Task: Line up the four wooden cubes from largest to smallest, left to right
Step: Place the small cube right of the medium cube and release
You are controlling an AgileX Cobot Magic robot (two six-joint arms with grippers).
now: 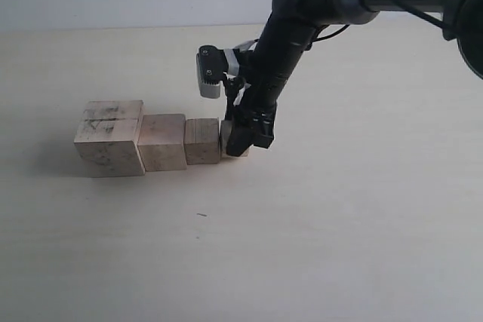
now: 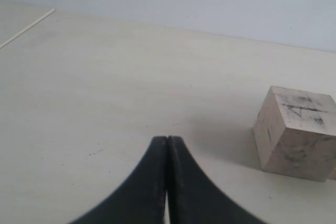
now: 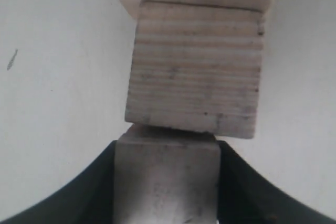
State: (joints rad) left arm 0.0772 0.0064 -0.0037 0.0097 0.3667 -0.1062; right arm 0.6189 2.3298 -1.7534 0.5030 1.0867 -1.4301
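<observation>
Cubes (image 1: 162, 141): we see four pale, grainy wooden blocks in a tight row.
Right tool (image 3: 167, 145): clamps the smallest cube (image 3: 167, 182), which it half hides.
Left tool (image 2: 167, 148): closed, empty.

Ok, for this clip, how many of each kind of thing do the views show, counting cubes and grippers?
Wooden cubes: 4 (largest cube, second cube, third cube, smallest cube)
Grippers: 2 (left gripper, right gripper)
Total: 6
</observation>
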